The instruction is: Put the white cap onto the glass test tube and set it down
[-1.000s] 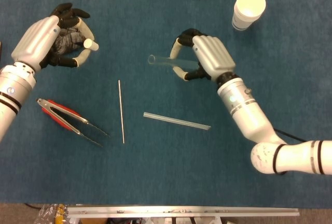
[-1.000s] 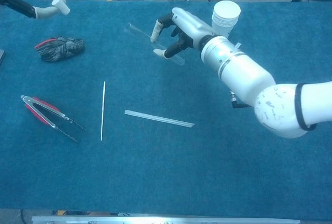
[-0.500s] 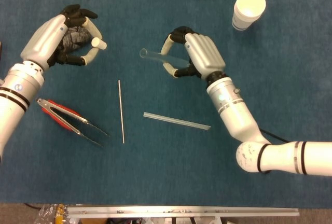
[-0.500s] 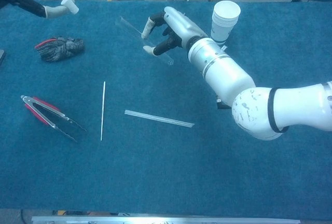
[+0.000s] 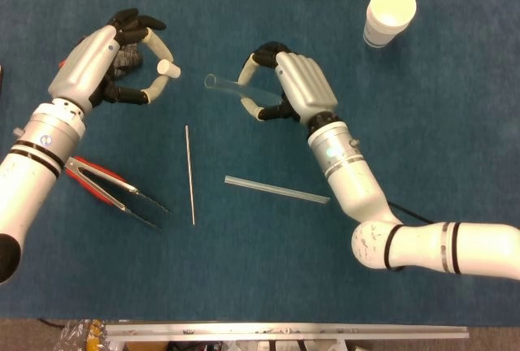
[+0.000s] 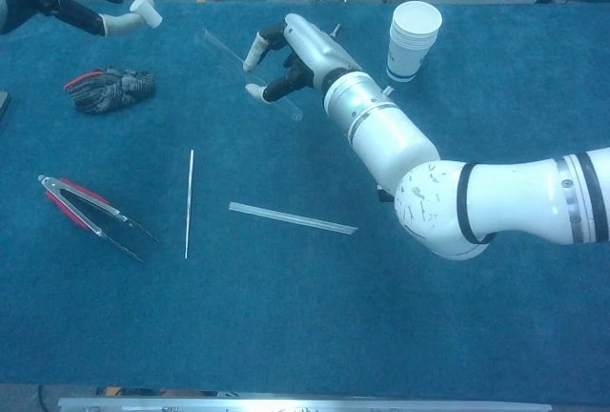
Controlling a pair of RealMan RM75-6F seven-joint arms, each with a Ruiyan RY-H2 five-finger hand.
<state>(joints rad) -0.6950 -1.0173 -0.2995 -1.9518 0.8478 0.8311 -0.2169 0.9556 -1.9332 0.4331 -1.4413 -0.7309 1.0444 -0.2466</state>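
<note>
Left hand (image 5: 114, 58) raised, pinching white cap (image 5: 169, 68). Right hand (image 5: 288, 83) grips glass test tube (image 5: 227, 86), open end pointing toward the cap.

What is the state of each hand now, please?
Left hand: pinches the white cap.
Right hand: holds the glass test tube, above the table.

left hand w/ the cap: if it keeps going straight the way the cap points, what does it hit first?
Most likely the open mouth of the glass test tube held by the right hand. The white cap pinched in the left hand points right toward it, with bare gap between. Heights look similar in the chest view, but alignment is uncertain.
</note>
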